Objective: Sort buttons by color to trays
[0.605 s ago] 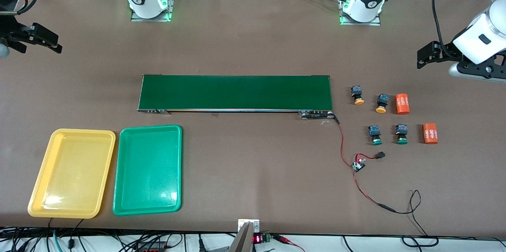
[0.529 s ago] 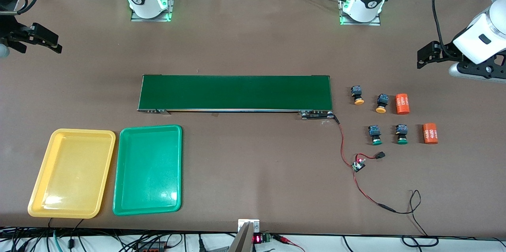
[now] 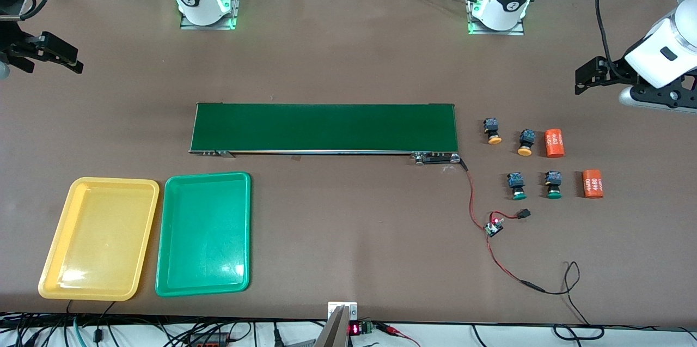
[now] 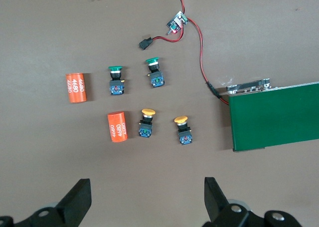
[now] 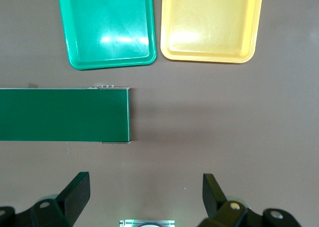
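Note:
Two yellow-capped buttons [image 3: 494,132] [image 3: 525,143] and two green-capped buttons [image 3: 516,185] [image 3: 554,184] lie on the table beside the conveyor belt, at the left arm's end. In the left wrist view the yellow ones [image 4: 146,123] [image 4: 183,129] and the green ones [image 4: 115,80] [image 4: 154,72] lie apart from my open, empty left gripper [image 4: 146,187]. That gripper [image 3: 587,75] hangs over the table's left-arm end. The yellow tray [image 3: 98,238] and green tray [image 3: 204,232] lie empty at the right arm's end. My right gripper [image 3: 60,57] is open and empty [image 5: 146,179] over bare table there.
A long dark-green conveyor belt [image 3: 324,127] lies mid-table. Two orange cylinders [image 3: 554,142] [image 3: 592,183] lie beside the buttons. A red-black cable with a small control board [image 3: 494,226] runs from the belt toward the front camera. The trays also show in the right wrist view [image 5: 107,25] [image 5: 209,22].
My right gripper has barely moved. The left gripper, the buttons and the trays have not moved.

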`<state>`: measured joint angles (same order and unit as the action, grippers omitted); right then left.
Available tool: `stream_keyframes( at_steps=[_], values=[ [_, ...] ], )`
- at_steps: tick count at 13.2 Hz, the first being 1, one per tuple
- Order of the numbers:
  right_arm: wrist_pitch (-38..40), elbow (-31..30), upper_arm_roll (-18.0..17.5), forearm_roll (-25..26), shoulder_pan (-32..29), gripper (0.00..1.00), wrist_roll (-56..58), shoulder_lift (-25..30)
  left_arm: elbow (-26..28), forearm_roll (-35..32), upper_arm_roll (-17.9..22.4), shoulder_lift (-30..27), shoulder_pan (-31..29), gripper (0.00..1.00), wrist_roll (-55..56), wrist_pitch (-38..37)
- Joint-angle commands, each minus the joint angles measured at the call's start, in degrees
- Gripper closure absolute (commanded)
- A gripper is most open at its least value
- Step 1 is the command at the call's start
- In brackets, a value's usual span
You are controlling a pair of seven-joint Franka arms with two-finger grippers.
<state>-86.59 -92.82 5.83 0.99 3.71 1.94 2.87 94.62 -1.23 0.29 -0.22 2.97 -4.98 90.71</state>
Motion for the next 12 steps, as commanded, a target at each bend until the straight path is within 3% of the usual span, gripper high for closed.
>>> stream_keyframes(
  at_steps=[1, 7, 12],
  values=[
    [-0.4, 0.4, -0.2, -0.4, -2.7, 0.00, -0.1, -3.0, -1.5, -1.0, -0.4, 0.7, -0.6, 0.00, -0.2, -1.5],
    [-5.6, 0.4, 0.2, 0.4, -4.8, 0.00, 0.3, -18.3, -1.5, -0.4, -0.4, 4.3, -0.6, 0.00, -0.7, -5.3],
    [-5.6, 0.4, 0.0, 2.7, -4.7, 0.00, 0.9, -20.4, -0.8, -1.1, -0.1, 10.5, -0.7, 0.00, -0.2, -2.3]
  ],
)
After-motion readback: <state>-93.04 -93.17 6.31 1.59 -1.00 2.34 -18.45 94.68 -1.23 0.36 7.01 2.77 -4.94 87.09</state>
